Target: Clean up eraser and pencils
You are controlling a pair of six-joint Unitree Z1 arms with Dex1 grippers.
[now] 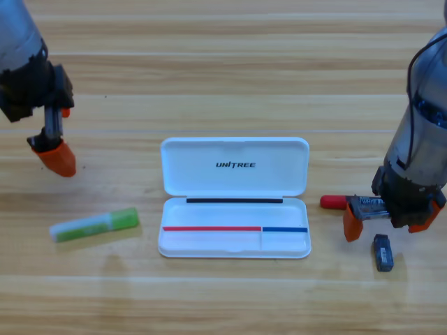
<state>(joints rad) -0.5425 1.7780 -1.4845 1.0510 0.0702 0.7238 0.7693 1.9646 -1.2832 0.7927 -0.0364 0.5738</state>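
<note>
The red marker (335,202) lies flat on the table just right of the white case, its red cap end pointing left and the rest of its body running under my right gripper (388,218). That gripper points down over the marker's right part and hides how it meets it. A small dark grey eraser (382,252) lies on the wood just below and slightly to the right, apart from the gripper. My left gripper (54,155) is moving at the upper left, high over bare wood with nothing in it.
The white UNITREE case (235,164) lies open in the middle, lid folded back and tray (209,244) towards the front. A green and white marker (95,225) lies at the lower left, between the left arm and the case.
</note>
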